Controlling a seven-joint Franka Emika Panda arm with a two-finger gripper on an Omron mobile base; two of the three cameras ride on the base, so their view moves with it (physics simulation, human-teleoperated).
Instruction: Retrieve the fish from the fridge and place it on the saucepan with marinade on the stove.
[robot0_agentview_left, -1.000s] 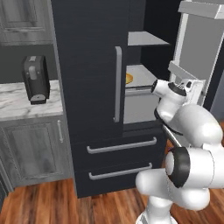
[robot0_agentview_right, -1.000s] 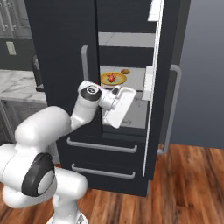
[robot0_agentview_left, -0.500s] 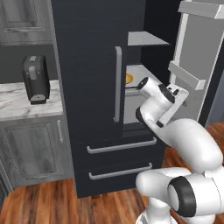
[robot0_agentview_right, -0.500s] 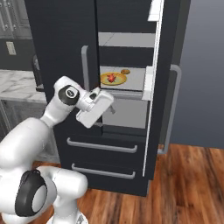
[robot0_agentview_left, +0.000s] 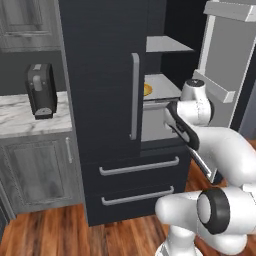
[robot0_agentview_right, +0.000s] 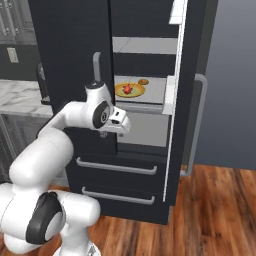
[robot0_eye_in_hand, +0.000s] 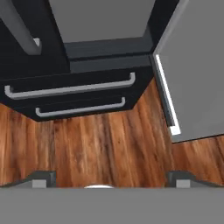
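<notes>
Fish (robot0_agentview_right: 128, 89) sits untouched on a yellow-rimmed plate (robot0_agentview_right: 120, 93) in the open fridge (robot0_agentview_right: 150, 95), at eleven o'clock above the gripper (robot0_eye_in_hand: 109, 177), fingers spread, empty; pickup and stove remain.

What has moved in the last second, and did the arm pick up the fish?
The gripper has moved left, away from the open fridge door, and swung down toward the drawers and floor, holding nothing. The fish stays on its yellow-rimmed plate inside, right door still open, coffee machine unmoved.
</notes>
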